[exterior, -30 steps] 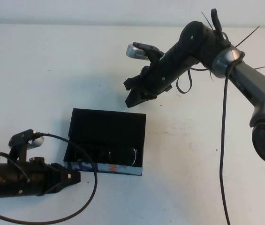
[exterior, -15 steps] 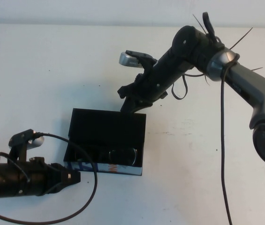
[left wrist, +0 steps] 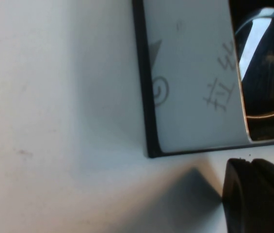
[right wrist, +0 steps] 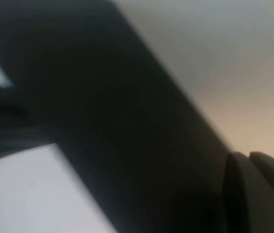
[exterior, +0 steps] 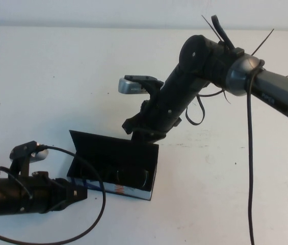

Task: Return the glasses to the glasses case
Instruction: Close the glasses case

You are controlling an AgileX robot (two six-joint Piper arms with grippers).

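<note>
The black glasses case (exterior: 108, 148) lies at the front left of the table, with its printed front edge (exterior: 126, 189) facing me. Its lid stands tilted up, partly raised. The glasses (exterior: 142, 177) lie inside; one reflective lens shows in the left wrist view (left wrist: 265, 63), next to the case's white printed panel (left wrist: 190, 97). My right gripper (exterior: 141, 133) is shut and sits at the lid's far right edge, touching it; the dark lid (right wrist: 103, 121) crosses its wrist view. My left gripper (exterior: 81, 193) is shut and empty, just off the case's front left corner.
The table top (exterior: 220, 194) is white and bare. The left arm's cable (exterior: 100, 204) loops over the front of the case. The right arm (exterior: 266, 87) reaches in from the right, above the table behind the case.
My right gripper has moved toward the front, to the back edge of the lid. The lid has gone from lying flat open to tilted up. The left arm has not moved.
</note>
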